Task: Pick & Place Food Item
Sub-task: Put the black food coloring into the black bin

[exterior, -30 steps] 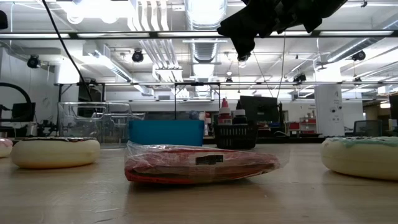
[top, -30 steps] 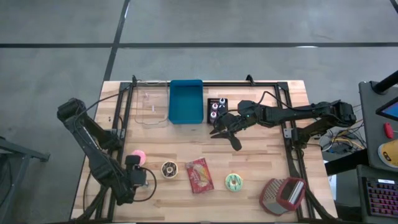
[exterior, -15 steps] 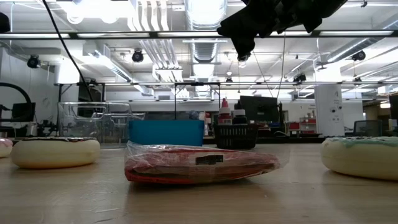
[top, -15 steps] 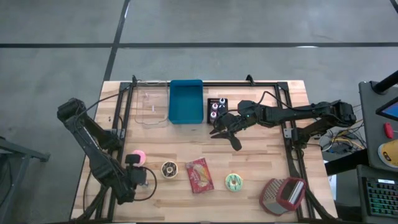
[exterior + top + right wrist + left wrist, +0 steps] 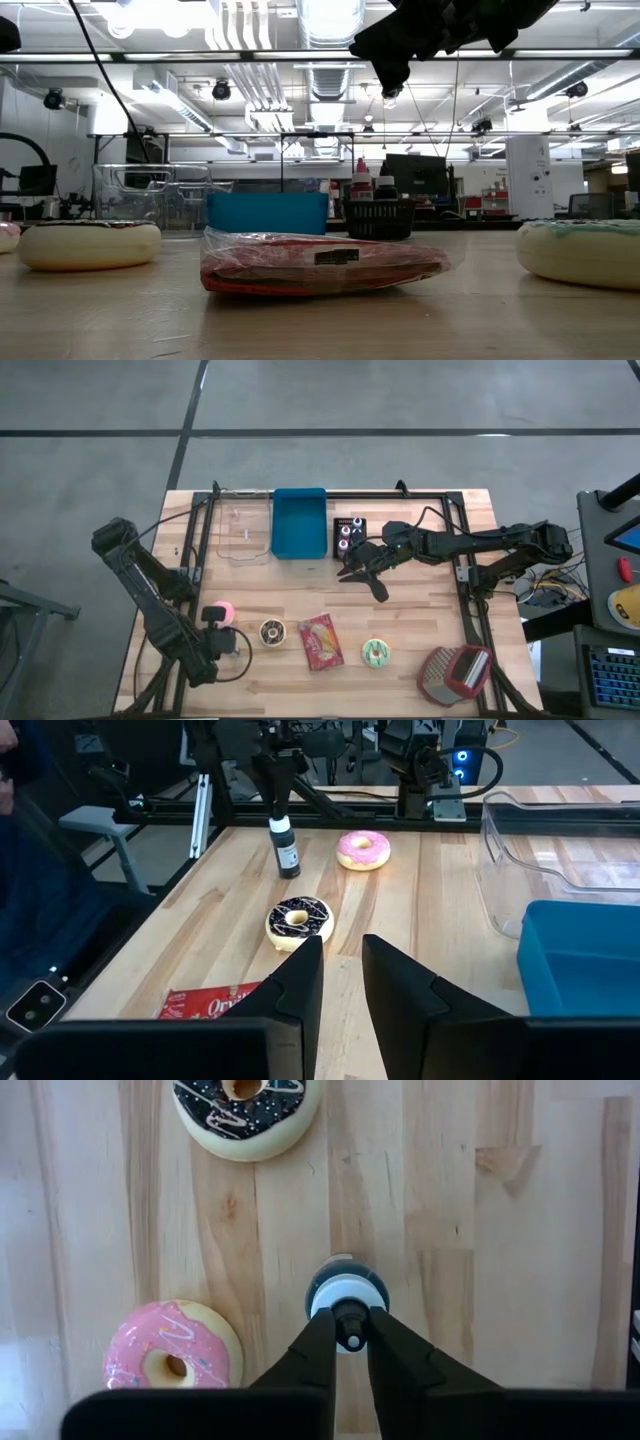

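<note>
A small dark bottle (image 5: 288,852) with a white top stands upright on the table near its near left corner. My left gripper (image 5: 348,1320) points down over it, shut on its top. A pink donut (image 5: 170,1358) and a chocolate donut (image 5: 246,1110) lie on the table close by. A red snack packet (image 5: 321,641) and a green-frosted donut (image 5: 377,652) lie along the near side. My right gripper (image 5: 342,955) hangs above the table's middle, narrowly open, with nothing between its fingers. My left gripper pinches the bottle's white top (image 5: 349,1342) between its two fingers. The fingers come from above and point down. The bottle stands upright with its base (image 5: 290,872) on the table.
A blue bin (image 5: 299,522), a clear container (image 5: 245,532) and a black basket of bottles (image 5: 347,536) stand along the far edge. A red and grey object (image 5: 455,672) lies at the near right corner. Bare wood shows between the far row and the near row of items.
</note>
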Controlling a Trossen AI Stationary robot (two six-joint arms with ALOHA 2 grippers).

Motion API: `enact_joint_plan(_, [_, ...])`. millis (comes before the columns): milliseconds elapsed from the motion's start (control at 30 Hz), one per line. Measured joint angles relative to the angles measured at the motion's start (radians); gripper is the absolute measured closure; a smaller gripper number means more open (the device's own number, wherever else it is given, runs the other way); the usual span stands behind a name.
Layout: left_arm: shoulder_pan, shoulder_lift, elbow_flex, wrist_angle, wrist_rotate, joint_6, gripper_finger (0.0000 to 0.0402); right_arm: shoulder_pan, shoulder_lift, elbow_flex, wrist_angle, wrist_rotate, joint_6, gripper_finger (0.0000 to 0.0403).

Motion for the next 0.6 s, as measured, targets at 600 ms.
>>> enact_joint_plan(600, [0.003,-0.006,0.117,-0.076,-0.067,-0.004,0.0364,0.0,0.0,0.0,0.0,0.0,-0.002,0.0332])
